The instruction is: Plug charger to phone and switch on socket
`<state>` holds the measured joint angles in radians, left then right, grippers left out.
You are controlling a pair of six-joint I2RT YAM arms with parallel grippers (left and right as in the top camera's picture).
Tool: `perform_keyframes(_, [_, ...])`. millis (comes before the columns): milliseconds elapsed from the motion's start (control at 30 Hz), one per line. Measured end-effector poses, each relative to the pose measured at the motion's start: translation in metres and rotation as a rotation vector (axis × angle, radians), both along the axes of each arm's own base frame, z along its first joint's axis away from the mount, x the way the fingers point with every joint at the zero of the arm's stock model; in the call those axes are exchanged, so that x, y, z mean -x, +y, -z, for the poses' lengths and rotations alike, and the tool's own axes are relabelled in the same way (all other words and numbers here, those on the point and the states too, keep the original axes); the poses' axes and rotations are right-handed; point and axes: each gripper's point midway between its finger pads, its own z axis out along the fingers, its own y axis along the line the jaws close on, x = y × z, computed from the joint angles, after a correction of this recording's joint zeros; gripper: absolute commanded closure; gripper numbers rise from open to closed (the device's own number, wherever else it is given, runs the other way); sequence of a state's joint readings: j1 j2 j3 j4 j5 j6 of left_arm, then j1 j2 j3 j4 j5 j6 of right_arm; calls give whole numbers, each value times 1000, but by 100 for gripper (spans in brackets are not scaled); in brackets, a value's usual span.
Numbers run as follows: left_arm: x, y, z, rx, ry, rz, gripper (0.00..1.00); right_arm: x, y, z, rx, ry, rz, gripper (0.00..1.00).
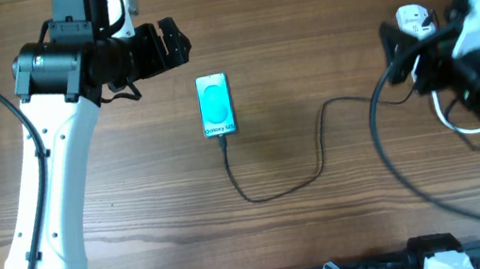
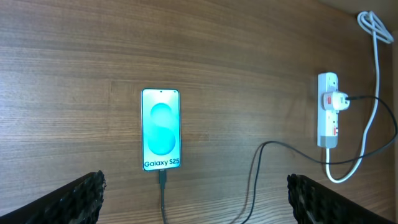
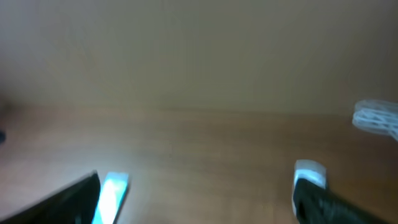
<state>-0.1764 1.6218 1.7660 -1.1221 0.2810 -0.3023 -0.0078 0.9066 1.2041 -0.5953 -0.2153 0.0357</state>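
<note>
The phone (image 2: 161, 129) lies flat in the middle of the tabletop (image 2: 74, 56), and its blue screen is lit. The charger (image 2: 255, 168) is a thin black wire. Its small plug touches the near end of the phone. From there the wire curls off to the right, toward the socket (image 2: 328, 111) at the far right. A white plug block (image 2: 336, 99) sits in the socket, and a thick white cord (image 2: 375, 81) loops beside it.

The left pincer (image 2: 196, 186) hangs above the tabletop, left of the phone. Its fingers are spread wide and hold nothing. The right pincer (image 3: 196, 186) is on the right side by the socket. It is also spread wide and empty, though its own view is blurry.
</note>
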Motion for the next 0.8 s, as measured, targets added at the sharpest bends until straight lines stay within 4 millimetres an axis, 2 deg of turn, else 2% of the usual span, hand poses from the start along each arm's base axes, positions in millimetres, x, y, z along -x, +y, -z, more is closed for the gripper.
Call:
perform_keyframes(67, [0,0,0,1,-1,0,0,4,0,0,5,-118,10,0])
perform_keyframes(100, [0,0,0,1,0,1,0,9,-1,9,8,-177,18,0])
perform_keyframes(233, [0,0,0,1,0,0,0,25,-4,57,11,-284,30,0])
perform_keyframes(267, [0,0,0,1,0,0,0,31,-4,80,11,-290,33,0])
perform_keyframes(367, [0,0,0,0,0,0,0,45,-6,113,11,-347,44,0])
perform_keyframes(633, [0,0,0,0,-1,0,0,62,-8,158,10,-436,58,0])
perform_keyframes(800, [0,0,0,0,0,0,0,60,-8,191,12,-347,57,0])
